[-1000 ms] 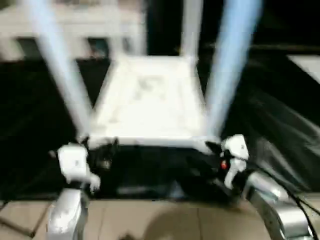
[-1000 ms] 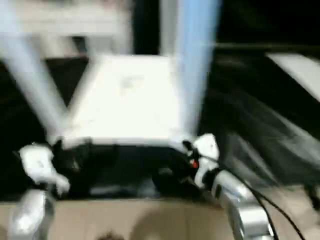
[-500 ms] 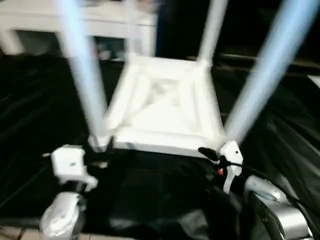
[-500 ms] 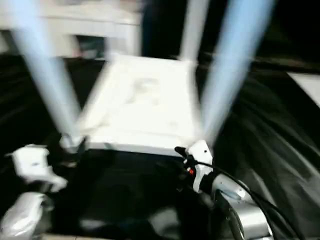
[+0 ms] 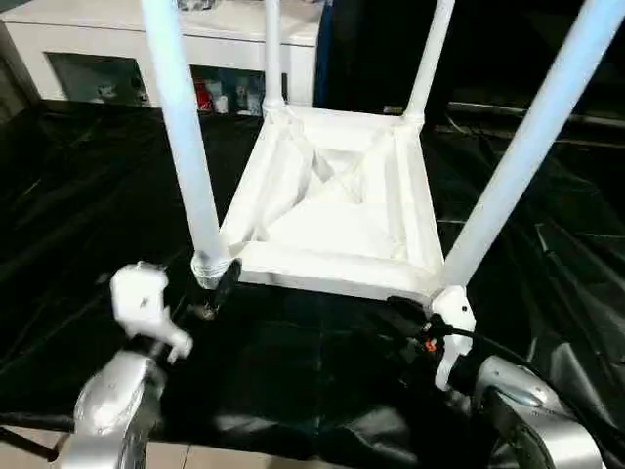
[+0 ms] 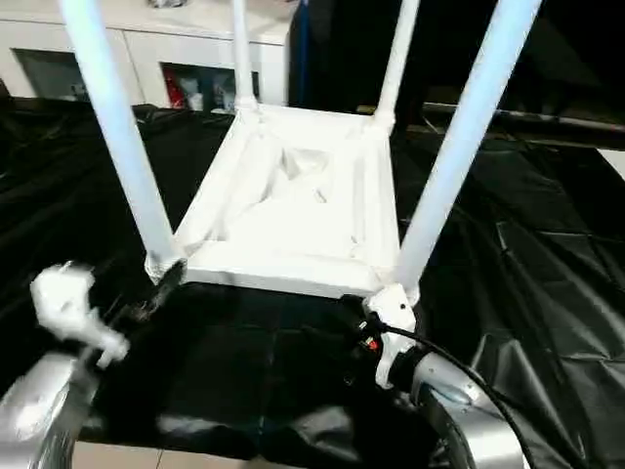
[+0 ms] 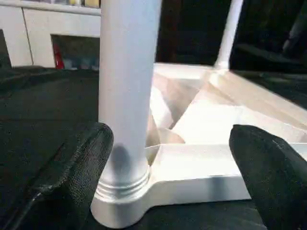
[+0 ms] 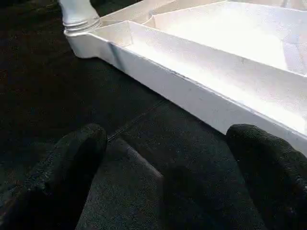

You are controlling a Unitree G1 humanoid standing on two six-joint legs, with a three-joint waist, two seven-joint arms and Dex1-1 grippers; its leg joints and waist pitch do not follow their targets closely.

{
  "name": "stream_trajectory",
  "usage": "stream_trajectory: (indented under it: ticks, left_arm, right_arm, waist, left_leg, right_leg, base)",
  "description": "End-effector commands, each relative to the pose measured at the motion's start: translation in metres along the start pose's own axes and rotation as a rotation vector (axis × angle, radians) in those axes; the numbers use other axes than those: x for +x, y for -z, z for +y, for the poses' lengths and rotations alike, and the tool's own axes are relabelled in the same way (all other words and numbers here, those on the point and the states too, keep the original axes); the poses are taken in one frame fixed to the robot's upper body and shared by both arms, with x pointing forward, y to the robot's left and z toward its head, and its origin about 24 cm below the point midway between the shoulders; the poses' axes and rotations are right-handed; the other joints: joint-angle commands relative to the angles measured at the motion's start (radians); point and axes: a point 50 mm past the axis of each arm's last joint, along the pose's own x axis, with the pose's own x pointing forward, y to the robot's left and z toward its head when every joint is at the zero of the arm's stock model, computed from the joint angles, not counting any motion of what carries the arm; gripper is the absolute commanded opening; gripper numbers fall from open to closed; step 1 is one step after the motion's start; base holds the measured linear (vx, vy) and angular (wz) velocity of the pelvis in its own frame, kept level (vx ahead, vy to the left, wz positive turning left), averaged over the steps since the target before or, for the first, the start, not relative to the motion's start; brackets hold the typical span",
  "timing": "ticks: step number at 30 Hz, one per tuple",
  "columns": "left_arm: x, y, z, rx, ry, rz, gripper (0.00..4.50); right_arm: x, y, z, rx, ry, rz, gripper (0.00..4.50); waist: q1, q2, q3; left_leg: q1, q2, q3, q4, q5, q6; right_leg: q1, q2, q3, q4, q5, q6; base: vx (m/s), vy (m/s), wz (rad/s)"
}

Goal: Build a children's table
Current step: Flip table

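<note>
Table point(image 5: 78, 225): covered in wrinkled black cloth, spanning most of the frame. On it, centre to upper centre: white tabletop point(image 5: 332, 210), lying upside down with ribbed underside up, four white legs point(image 5: 181, 127) standing upright from its corner sockets. Tiled floor point(image 5: 225, 457) at bottom edge.

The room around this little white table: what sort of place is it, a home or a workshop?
Probably an indoor lab or test room, not a home. The upturned tabletop rests on a work table draped in black cloth, a white cabinet with small items on its shelves stands behind, and the floor is tiled.
</note>
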Motion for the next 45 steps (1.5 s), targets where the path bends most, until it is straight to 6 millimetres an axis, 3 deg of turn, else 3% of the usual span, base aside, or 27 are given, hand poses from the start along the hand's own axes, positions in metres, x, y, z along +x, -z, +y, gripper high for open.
stream_trajectory:
  ticks: [1, 3, 7, 11, 19, 20, 23, 24, 27, 28, 33, 36, 40, 41, 45]
  left_arm:
    - [0.004, 0.007, 0.007, -0.008, -0.033, 0.047, 4.45]
    - [0.010, 0.007, 0.010, -0.031, -0.055, 0.050, 4.45]
    - [0.024, 0.012, 0.014, -0.051, -0.081, 0.076, 4.45]
    - [0.041, 0.013, 0.015, -0.089, -0.113, 0.074, 4.45]
    - [0.057, 0.012, 0.009, -0.137, -0.113, 0.077, 4.45]
    - [0.057, 0.013, 0.008, -0.163, -0.131, 0.080, 4.18]
    - [0.057, 0.014, 0.005, -0.183, -0.156, 0.085, 4.10]
    - [0.057, 0.015, 0.003, -0.194, -0.154, 0.089, 4.05]
    - [0.057, 0.017, -0.001, -0.202, -0.152, 0.093, 3.72]
    - [0.057, 0.018, -0.003, -0.203, -0.151, 0.094, 3.67]
    - [0.058, 0.017, -0.006, -0.219, -0.151, 0.086, 3.23]
    - [0.059, 0.016, -0.010, -0.228, -0.125, 0.071, 2.90]
    - [0.059, 0.018, -0.014, -0.227, -0.088, 0.084, 2.65]
    - [0.061, 0.020, -0.017, -0.217, -0.071, 0.095, 2.58]
    - [0.065, 0.021, -0.020, -0.215, -0.067, 0.103, 2.48]
  right_arm:
    - [-0.001, -0.005, -0.003, -0.003, 0.016, -0.027, 4.50]
    - [0.000, -0.006, -0.003, -0.003, 0.014, -0.030, 4.50]
    - [0.004, -0.007, -0.003, -0.005, 0.011, -0.036, 4.50]
    - [0.008, -0.010, -0.002, -0.003, 0.009, -0.051, 4.50]
    - [0.013, -0.012, -0.003, -0.005, 0.007, -0.056, 4.50]
    - [0.014, -0.012, -0.002, -0.006, 0.005, -0.058, 4.50]
    - [0.015, -0.011, -0.001, -0.007, 0.005, -0.059, 4.50]
    - [0.015, -0.010, -0.001, -0.008, 0.007, -0.058, 4.50]
    - [0.015, -0.010, -0.001, -0.009, 0.009, -0.057, 4.50]
    - [0.015, -0.010, -0.001, -0.011, 0.009, -0.057, 4.50]
    - [0.016, -0.009, 0.000, -0.011, 0.007, -0.061, 4.50]
    - [0.017, -0.008, 0.001, -0.021, -0.013, -0.059, 4.50]
    - [0.018, -0.009, 0.006, -0.043, -0.066, -0.053, 4.50]
    - [0.018, -0.013, 0.008, -0.040, -0.093, -0.068, 4.50]
    - [0.016, -0.019, 0.007, -0.044, -0.119, -0.094, 4.50]
  waist:
    - [0.001, 0.008, -0.034]
    - [0.001, 0.006, -0.039]
    - [0.003, 0.007, -0.044]
    - [0.002, 0.006, -0.044]
    - [0.003, 0.005, -0.045]
    - [0.004, 0.005, -0.045]
    - [0.003, 0.006, -0.046]
    - [0.004, 0.012, -0.045]
    - [0.002, 0.009, -0.045]
    - [0.003, 0.015, -0.044]
    - [0.003, 0.015, -0.045]
    - [0.001, 0.030, -0.045]
    - [0.000, 0.028, -0.047]
    - [-0.001, 0.036, -0.047]
    - [0.000, 0.032, -0.045]
  left_leg:
    - [-0.019, 0.055, -0.016, -0.100, -0.084, 0.063]
    - [-0.026, 0.058, -0.017, -0.097, -0.038, 0.057]
    - [-0.025, 0.059, -0.015, -0.092, 0.017, 0.065]
    - [-0.024, 0.060, -0.014, -0.094, 0.001, 0.062]
    - [-0.028, 0.061, -0.014, -0.092, 0.021, 0.062]
    - [-0.028, 0.062, -0.014, -0.092, 0.023, 0.062]
    - [-0.029, 0.064, -0.014, -0.091, 0.025, 0.064]
    - [-0.029, 0.064, -0.015, -0.092, 0.024, 0.063]
    - [-0.029, 0.064, -0.015, -0.093, 0.008, 0.061]
    - [-0.028, 0.064, -0.015, -0.093, 0.004, 0.059]
    - [-0.029, 0.065, -0.015, -0.093, 0.004, 0.059]
    - [-0.026, 0.067, -0.014, -0.093, 0.002, 0.057]
    - [-0.030, 0.064, -0.013, -0.088, 0.021, 0.075]
    - [-0.032, 0.064, -0.012, -0.087, 0.027, 0.085]
    - [-0.033, 0.068, -0.011, -0.088, 0.024, 0.090]
  right_leg:
    - [0.038, -0.064, 0.041, -0.073, -0.179, -0.193]
    - [0.046, -0.067, 0.035, -0.064, -0.113, -0.210]
    - [0.048, -0.066, 0.029, -0.056, -0.035, -0.235]
    - [0.049, -0.069, 0.029, -0.059, -0.057, -0.239]
    - [0.053, -0.073, 0.028, -0.055, -0.039, -0.254]
    - [0.053, -0.073, 0.028, -0.055, -0.036, -0.255]
    - [0.054, -0.073, 0.028, -0.055, -0.025, -0.261]
    - [0.054, -0.073, 0.028, -0.055, -0.024, -0.261]
    - [0.054, -0.073, 0.028, -0.058, -0.043, -0.257]
    - [0.052, -0.073, 0.029, -0.058, -0.044, -0.258]
    - [0.054, -0.072, 0.028, -0.058, -0.032, -0.259]
    - [0.049, -0.070, 0.027, -0.058, -0.014, -0.266]
    - [0.055, -0.070, 0.028, -0.056, 0.015, -0.276]
    - [0.054, -0.072, 0.028, -0.058, 0.012, -0.278]
    - [0.054, -0.071, 0.027, -0.059, -0.012, -0.275]
  base:
    - [0.000, 0.000, 0.00]
    - [0.000, 0.000, 0.00]
    - [0.000, 0.000, 0.00]
    - [0.000, 0.000, 0.00]
    - [0.000, 0.000, 0.00]
    - [0.000, 0.000, 0.00]
    - [0.000, 0.000, 0.00]
    - [0.000, 0.000, 0.00]
    - [0.000, 0.000, 0.00]
    - [0.000, 0.000, 0.00]
    - [0.000, 0.000, 0.00]
    - [0.000, 0.000, 0.00]
    - [0.000, 0.000, 0.00]
    - [0.000, 0.000, 0.00]
    - [0.000, 0.000, 0.00]
